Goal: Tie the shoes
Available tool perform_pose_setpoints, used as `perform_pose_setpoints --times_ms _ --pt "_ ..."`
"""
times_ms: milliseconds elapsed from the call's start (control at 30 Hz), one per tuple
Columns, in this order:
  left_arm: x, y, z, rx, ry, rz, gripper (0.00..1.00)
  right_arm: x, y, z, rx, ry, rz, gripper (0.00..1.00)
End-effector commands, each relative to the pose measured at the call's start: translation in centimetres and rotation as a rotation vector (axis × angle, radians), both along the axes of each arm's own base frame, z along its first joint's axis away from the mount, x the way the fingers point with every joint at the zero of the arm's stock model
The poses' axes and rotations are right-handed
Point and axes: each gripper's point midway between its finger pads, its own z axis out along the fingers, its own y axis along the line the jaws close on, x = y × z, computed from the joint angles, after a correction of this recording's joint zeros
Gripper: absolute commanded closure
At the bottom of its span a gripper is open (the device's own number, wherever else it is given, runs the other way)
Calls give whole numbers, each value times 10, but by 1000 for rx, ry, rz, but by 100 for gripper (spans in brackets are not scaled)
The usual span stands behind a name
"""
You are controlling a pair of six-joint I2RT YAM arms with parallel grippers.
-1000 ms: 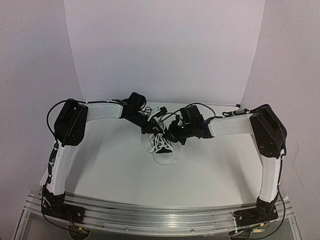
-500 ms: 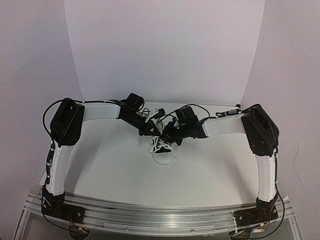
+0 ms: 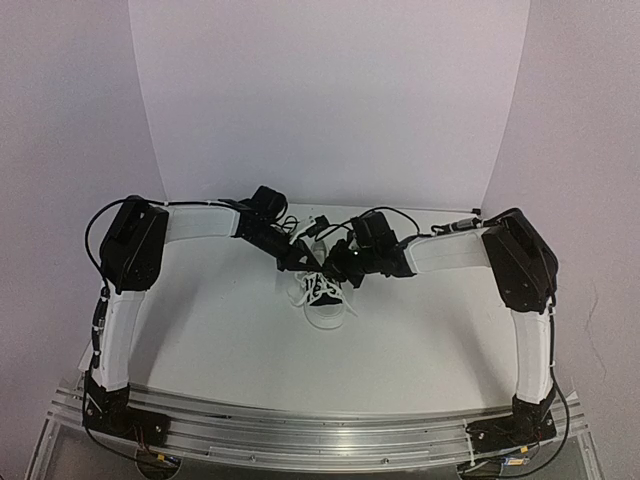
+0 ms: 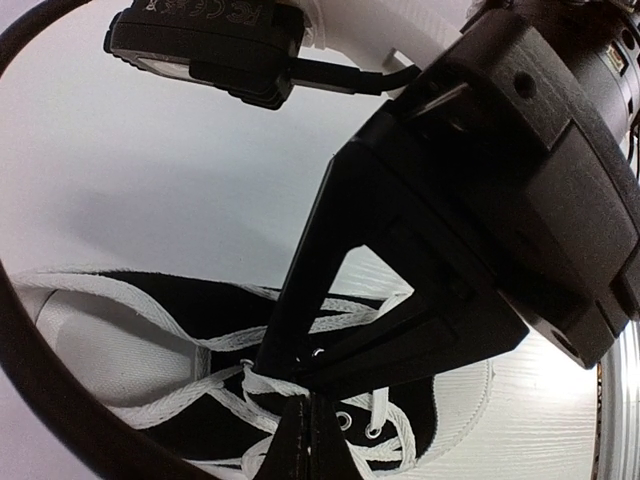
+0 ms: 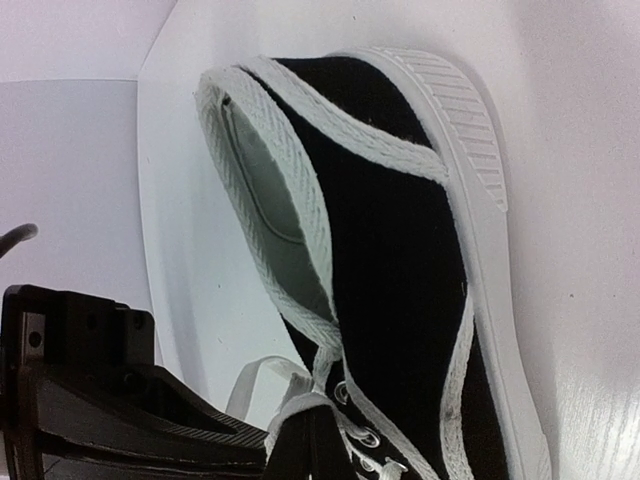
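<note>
While the sneaker (image 3: 322, 297) sits near the middle of the table (image 3: 220, 340) with its toe toward the arm bases, no finished bow shows: its laces (image 4: 190, 398) run slack across the eyelets and trail loose beside the sole. Both arms meet over the tongue, the right gripper (image 4: 300, 362) with its fingers drawn together on a strand and the left gripper (image 3: 303, 259) seemingly pinched narrow on another, though its tips are barely in view. I judge the tying at an early stage, with crossing, looping and tightening all left to do
</note>
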Motion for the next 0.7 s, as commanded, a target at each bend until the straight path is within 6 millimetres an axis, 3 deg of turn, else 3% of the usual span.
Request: perform_pose_setpoints --times_ms 0,100,200,267,367,533,667 --pt "-10 -3 27 -44 15 -21 100 22 0 10 50 -69 -60 100" --pt "-7 -5 22 -45 36 -24 96 25 1 -4 46 -67 -63 100" --pt "-3 -4 23 -62 74 -21 81 27 -1 -24 34 -49 -64 100" --pt "4 0 26 -70 73 -11 69 27 1 -29 32 -48 -52 100" --pt "12 7 38 -85 28 -27 61 27 2 -29 32 -53 -46 100" --pt "20 15 62 -122 -44 -77 64 28 -3 -25 16 -73 -61 100" --pt "59 18 38 -23 -144 25 79 27 -3 -23 24 -63 -59 100"
